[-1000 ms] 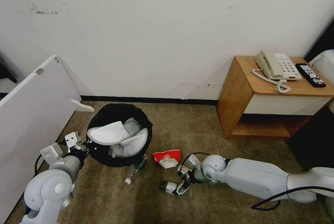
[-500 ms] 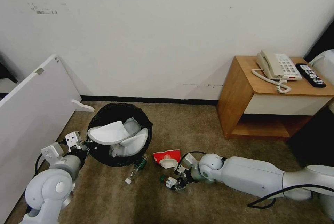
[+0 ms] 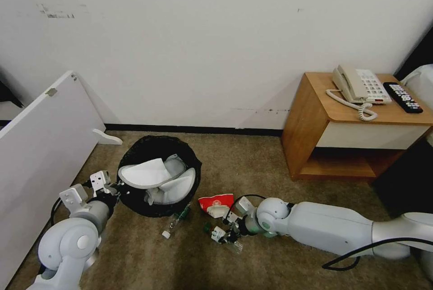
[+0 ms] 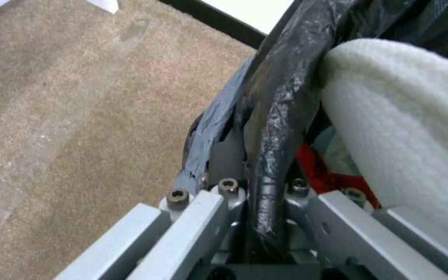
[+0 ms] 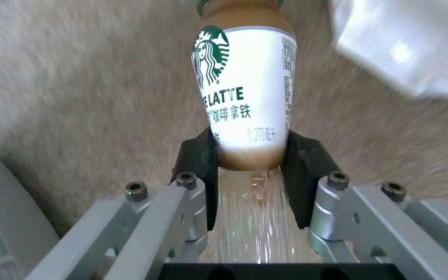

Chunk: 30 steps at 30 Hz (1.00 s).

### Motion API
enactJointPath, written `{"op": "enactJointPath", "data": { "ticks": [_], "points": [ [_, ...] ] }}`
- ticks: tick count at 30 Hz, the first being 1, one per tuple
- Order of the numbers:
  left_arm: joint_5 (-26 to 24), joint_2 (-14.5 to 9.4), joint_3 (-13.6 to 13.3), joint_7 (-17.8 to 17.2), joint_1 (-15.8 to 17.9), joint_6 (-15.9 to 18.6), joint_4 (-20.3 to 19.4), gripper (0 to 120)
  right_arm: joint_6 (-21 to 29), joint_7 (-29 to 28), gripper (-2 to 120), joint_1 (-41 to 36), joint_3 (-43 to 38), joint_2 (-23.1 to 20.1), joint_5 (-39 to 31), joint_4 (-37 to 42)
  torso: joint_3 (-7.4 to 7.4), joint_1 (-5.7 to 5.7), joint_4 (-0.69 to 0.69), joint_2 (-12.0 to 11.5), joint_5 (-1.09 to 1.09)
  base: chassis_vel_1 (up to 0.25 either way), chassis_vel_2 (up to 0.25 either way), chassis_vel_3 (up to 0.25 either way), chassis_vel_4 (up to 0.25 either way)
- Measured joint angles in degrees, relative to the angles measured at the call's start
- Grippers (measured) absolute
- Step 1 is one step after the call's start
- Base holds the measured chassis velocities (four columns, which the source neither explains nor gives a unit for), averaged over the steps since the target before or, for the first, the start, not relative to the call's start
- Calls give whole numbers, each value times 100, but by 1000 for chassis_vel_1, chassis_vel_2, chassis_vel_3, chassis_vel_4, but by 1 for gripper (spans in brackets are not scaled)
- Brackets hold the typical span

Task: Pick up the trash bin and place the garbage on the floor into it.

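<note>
The trash bin (image 3: 153,143), lined with a black bag, stands on the carpet floor (image 3: 252,163) with white slippers (image 3: 144,173) inside. My left gripper (image 3: 113,187) is shut on its near-left rim; the left wrist view has the bag-covered rim (image 4: 268,147) pinched between the fingers beside a slipper (image 4: 400,128). My right gripper (image 3: 229,237) is shut on a white-labelled latte bottle (image 3: 215,232) just above the carpet, right of the bin. The right wrist view shows the bottle (image 5: 245,89) clamped between the black pads (image 5: 198,159). More garbage lies nearby: a red-and-white crushed cup (image 3: 216,203) and a clear green-labelled bottle (image 3: 177,218).
A wooden nightstand (image 3: 311,123) with a phone (image 3: 358,83) and a remote (image 3: 402,97) stands at the right against the wall. A white board (image 3: 40,145) leans at the left. Open carpet lies in front of the bin and between it and the nightstand.
My right gripper closed on the latte bottle and lifted it slightly. The left gripper and the bin shifted slightly right.
</note>
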State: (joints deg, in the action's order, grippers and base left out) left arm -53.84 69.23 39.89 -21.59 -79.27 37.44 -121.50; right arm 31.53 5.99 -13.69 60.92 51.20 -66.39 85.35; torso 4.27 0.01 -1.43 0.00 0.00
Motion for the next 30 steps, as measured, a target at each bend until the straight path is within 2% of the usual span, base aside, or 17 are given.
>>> {"op": "enactJointPath", "data": {
  "ticks": [4,6,8,10,15,18,20,21,23,25,26,28,30],
  "points": [
    [-177,-108,-16,-60,20,39,0,1,0,-141,25,71,-227,-224,-32,413,0,0,0,0,0,0,0,0,0],
    [-380,-225,-32,-140,45,87,-14,1,1,-271,25,119,-623,-543,-69,946,0,0,0,0,0,0,0,0,0],
    [-413,-249,-33,-149,45,97,-20,1,2,-292,25,123,-727,-620,-72,1055,0,0,0,0,0,0,0,0,0],
    [-484,-365,-34,-168,17,120,-53,1,-9,-422,25,134,-1213,-1003,-67,1567,0,0,-1,0,0,0,0,0,0],
    [-524,-460,-36,-168,4,137,-57,1,-69,-561,25,121,-1774,-1403,-107,2058,-1,0,-1,0,-1,0,0,0,0],
    [-524,-511,-36,-166,12,140,-24,1,-73,-642,25,8,-2227,-1623,-250,2327,-1,0,0,0,1,0,0,0,0],
    [-545,-575,-50,-166,25,145,10,1,-48,-784,25,-347,-2821,-1880,-474,2614,-1,0,2,0,0,0,0,0,0],
    [-545,-575,-50,-166,25,145,10,1,-48,-784,25,-347,-2821,-1880,-474,2614,-1,0,2,0,0,0,0,0,0],
    [-575,-631,-81,-174,61,148,12,1,-32,-831,25,-744,-3266,-2150,-504,2843,-1,0,-1,0,1,0,0,0,0],
    [-591,-643,-87,-183,75,149,12,1,-32,-838,25,-806,-3323,-2213,-509,2905,-1,0,-2,0,1,0,0,0,0],
    [-651,-681,-104,-215,123,159,9,1,-65,-864,25,-962,-3469,-2444,-511,3139,-1,0,-3,0,1,0,0,0,0],
    [-688,-718,-107,-232,162,162,8,1,-105,-896,25,-1033,-3535,-2589,-512,3316,-1,0,-3,0,0,0,0,0,0],
    [-702,-736,-107,-236,173,163,9,1,-127,-916,25,-1054,-3555,-2631,-515,3386,-1,0,-2,0,-1,0,0,0,0]
  ]
}}
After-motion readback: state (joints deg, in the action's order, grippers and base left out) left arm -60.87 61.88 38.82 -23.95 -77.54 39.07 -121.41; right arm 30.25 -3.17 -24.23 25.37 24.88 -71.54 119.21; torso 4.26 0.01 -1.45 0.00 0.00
